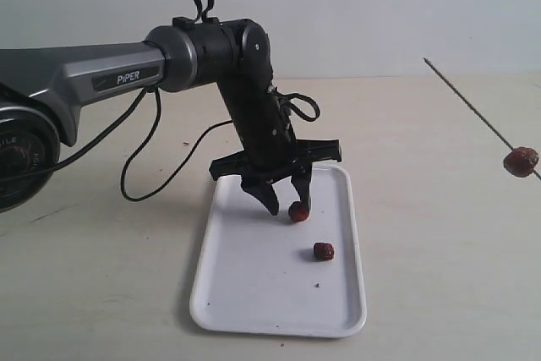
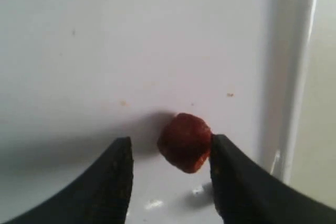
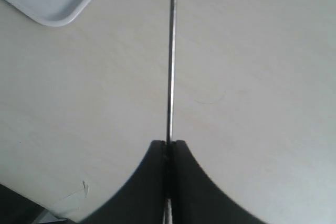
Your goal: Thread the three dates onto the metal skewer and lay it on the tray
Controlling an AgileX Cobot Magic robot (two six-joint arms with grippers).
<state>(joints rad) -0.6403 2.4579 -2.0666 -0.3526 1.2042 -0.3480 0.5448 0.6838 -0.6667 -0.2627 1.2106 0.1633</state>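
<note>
Now the black left claw stands wide open low over the flat white rectangular tray. Its jaws sit either side of a small reddish-brown wrinkled date, one finger touching it and the other clear. A second date lies on the tray at five o'clock from the first. Out at three o'clock, well apart from the tray, the thin grey metal skewer carries the third date, and the right claw is clamped tight on the skewer.

Tray lay on tabletop, left end effector over its far half, one date on tray within its jaws, second date on tray nearer front, third date sat on skewer, up right of tray.
</note>
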